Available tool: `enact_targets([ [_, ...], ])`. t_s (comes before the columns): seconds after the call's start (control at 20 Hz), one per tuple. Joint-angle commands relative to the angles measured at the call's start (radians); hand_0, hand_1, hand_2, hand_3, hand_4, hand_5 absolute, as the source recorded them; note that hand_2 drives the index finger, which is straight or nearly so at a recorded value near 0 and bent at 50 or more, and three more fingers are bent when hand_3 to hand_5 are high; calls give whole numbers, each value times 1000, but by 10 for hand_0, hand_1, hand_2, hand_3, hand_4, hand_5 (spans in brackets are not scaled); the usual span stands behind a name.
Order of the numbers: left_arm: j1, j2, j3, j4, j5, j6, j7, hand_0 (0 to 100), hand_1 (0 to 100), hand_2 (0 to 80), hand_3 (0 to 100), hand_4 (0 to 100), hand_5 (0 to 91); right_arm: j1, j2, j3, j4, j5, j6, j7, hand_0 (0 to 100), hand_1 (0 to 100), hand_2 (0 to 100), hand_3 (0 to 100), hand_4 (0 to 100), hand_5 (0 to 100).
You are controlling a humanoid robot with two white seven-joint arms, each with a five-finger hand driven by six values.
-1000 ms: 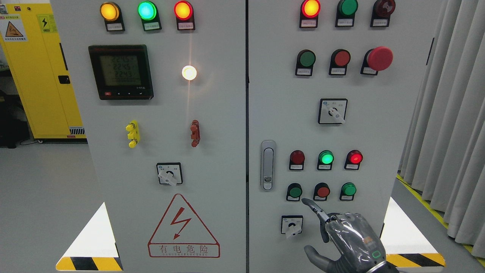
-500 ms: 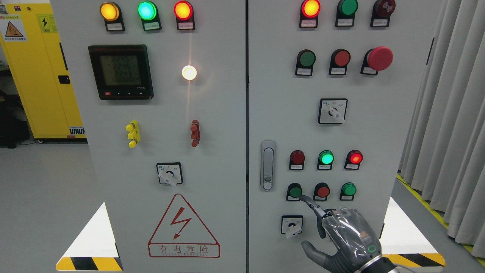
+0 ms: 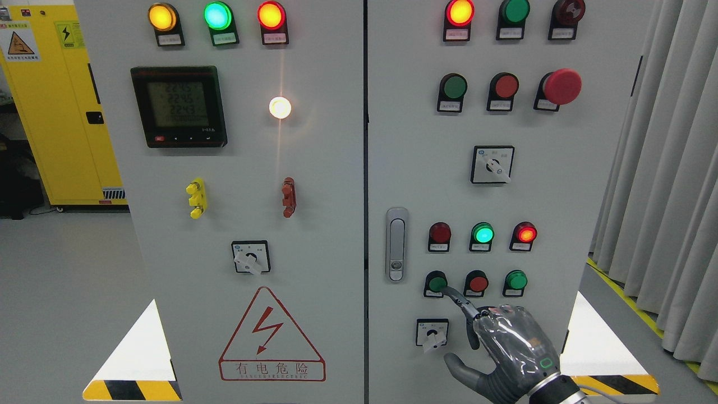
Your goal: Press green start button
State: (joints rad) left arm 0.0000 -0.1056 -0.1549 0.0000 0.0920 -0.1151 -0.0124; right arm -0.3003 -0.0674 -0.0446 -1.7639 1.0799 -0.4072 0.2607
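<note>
The green start button (image 3: pixel 436 283) is the leftmost of three push buttons in the lower row of the right cabinet door (image 3: pixel 561 185). My right hand (image 3: pixel 493 336) comes in from the lower right. Its index finger (image 3: pixel 459 301) is stretched out up and to the left, and its tip touches the lower right edge of the green button. The other fingers are curled and the thumb (image 3: pixel 457 365) sticks out to the left. The hand holds nothing. My left arm is out of view.
A red button (image 3: pixel 477 282) and another green button (image 3: pixel 515 279) sit right of the start button. A rotary switch (image 3: pixel 432 333) is just below the fingertip, and a door handle (image 3: pixel 396 244) is to the left. Curtains (image 3: pixel 667 168) hang at the right.
My right hand moved up and to the left; the index fingertip went from just below and right of the green button to touching its edge, then held there.
</note>
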Motion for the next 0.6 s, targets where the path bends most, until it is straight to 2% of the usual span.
enact_targets([
  [0.0, -32, 0, 0, -26, 0, 0, 0, 120, 556, 0, 0, 0, 0, -13, 0, 3, 30, 0, 4, -3, 408, 719, 0, 842, 815, 958],
  [0.55, -31, 0, 0, -26, 0, 0, 0, 120, 556, 0, 0, 0, 0, -16, 0, 6, 49, -2, 5, -5, 414, 717, 0, 842, 818, 956],
])
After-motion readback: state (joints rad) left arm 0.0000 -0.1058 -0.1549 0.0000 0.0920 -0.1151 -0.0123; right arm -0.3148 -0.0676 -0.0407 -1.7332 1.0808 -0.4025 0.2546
